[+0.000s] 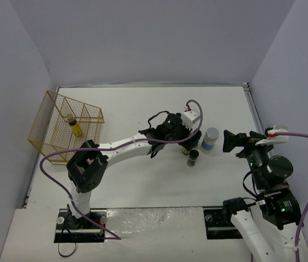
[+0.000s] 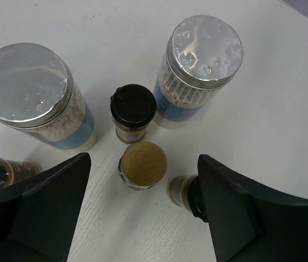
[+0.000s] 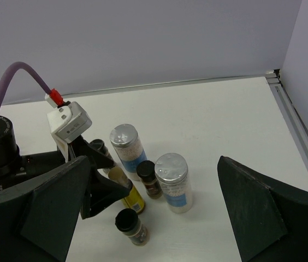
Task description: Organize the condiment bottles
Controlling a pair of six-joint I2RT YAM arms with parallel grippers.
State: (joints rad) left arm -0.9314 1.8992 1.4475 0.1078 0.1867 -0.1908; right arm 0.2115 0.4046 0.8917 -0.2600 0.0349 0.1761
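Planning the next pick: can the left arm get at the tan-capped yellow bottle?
Probably yes: left gripper hangs over the yellow bottle, jaws open either side; a dark jar crowds one.

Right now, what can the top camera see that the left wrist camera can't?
Only the top camera shows the rack with a yellow bottle in it, and the right arm.

Only the left wrist camera clearly shows a tan-capped bottle standing between the left jaws, with a black-lidded jar just behind it. From above, the left arm mostly covers that spot.

Both show a grey-lidded jar and the white table.
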